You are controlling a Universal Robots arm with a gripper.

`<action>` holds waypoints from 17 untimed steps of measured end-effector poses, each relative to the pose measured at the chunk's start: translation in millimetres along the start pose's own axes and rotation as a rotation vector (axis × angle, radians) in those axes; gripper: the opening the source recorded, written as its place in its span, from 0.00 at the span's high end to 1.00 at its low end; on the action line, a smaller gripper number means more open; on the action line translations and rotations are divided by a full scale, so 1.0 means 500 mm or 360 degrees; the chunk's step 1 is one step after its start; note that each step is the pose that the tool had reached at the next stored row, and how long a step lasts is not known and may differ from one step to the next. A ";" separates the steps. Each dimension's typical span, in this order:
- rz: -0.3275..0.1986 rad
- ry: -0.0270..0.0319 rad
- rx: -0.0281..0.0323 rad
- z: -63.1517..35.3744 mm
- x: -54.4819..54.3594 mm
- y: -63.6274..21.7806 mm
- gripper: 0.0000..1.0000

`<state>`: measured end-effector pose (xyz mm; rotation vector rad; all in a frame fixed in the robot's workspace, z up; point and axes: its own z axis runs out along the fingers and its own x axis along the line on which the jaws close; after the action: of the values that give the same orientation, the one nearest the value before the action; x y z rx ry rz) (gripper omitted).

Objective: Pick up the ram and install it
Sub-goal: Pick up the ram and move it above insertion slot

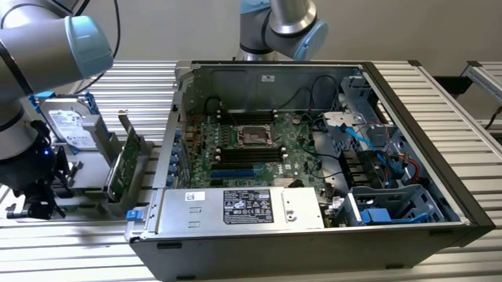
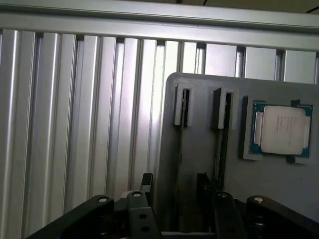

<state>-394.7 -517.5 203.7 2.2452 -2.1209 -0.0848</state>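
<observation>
A gray holder on the ribbed counter keeps the ram on edge in a narrow track, a like thin strip in the next track, and a silver processor in a square recess. The end effector hangs low over it, fingers spread wide on either side of the ram's track, not touching it. Beside the holder, the open computer case contains the motherboard, its black memory slots bare.
</observation>
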 end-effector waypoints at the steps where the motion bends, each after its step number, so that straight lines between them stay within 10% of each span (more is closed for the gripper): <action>1: 0.0000 -0.00033 0.00003 0.003 0.000 -0.001 0.52; 17: 0.0096 -0.00168 0.00016 0.019 -0.006 -0.002 0.60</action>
<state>-394.7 -514.5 194.0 2.1841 -2.1924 -0.0934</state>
